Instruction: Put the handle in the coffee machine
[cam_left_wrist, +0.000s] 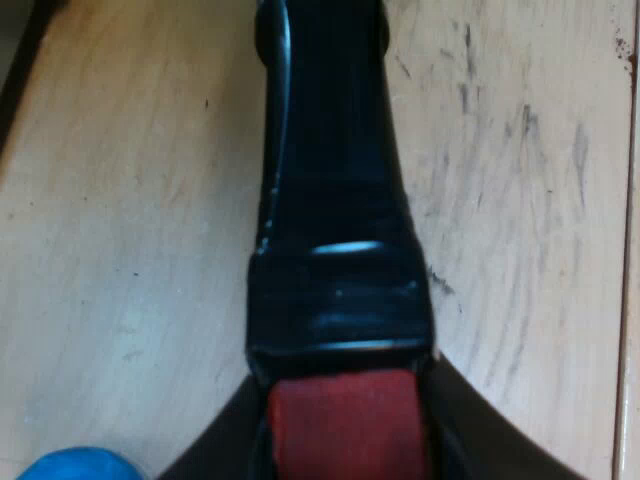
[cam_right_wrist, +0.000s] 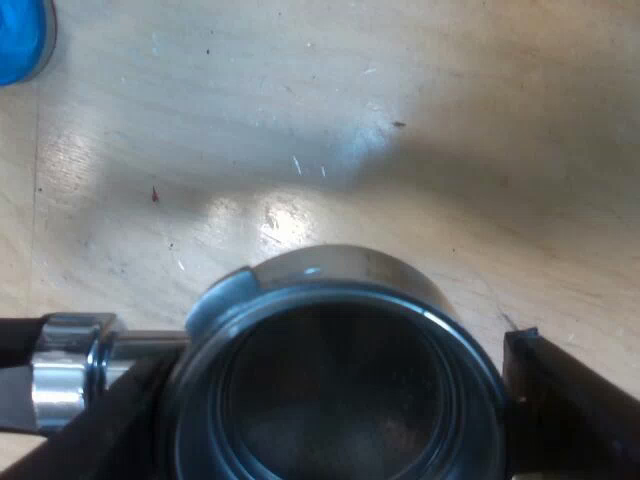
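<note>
The holder's dark handle (cam_left_wrist: 330, 200) runs away from my left wrist camera over the wooden table, its red end (cam_left_wrist: 345, 425) nearest. My left gripper (cam_left_wrist: 345, 440) is shut on that red end, a black finger (cam_left_wrist: 215, 455) pressed against each side. In the right wrist view the holder's round metal basket (cam_right_wrist: 335, 375) faces up with a dark, empty-looking inside. Its shiny collar (cam_right_wrist: 60, 380) leads off toward the handle. My right gripper (cam_right_wrist: 335, 410) is shut on the basket, one finger (cam_right_wrist: 570, 405) tight against each side of the rim.
A blue tamper (cam_left_wrist: 75, 465) stands on the light wooden table (cam_left_wrist: 120, 250) close to the handle's red end. That tamper (cam_right_wrist: 20, 40) also lies some way beyond the basket on the scratched tabletop (cam_right_wrist: 400, 120).
</note>
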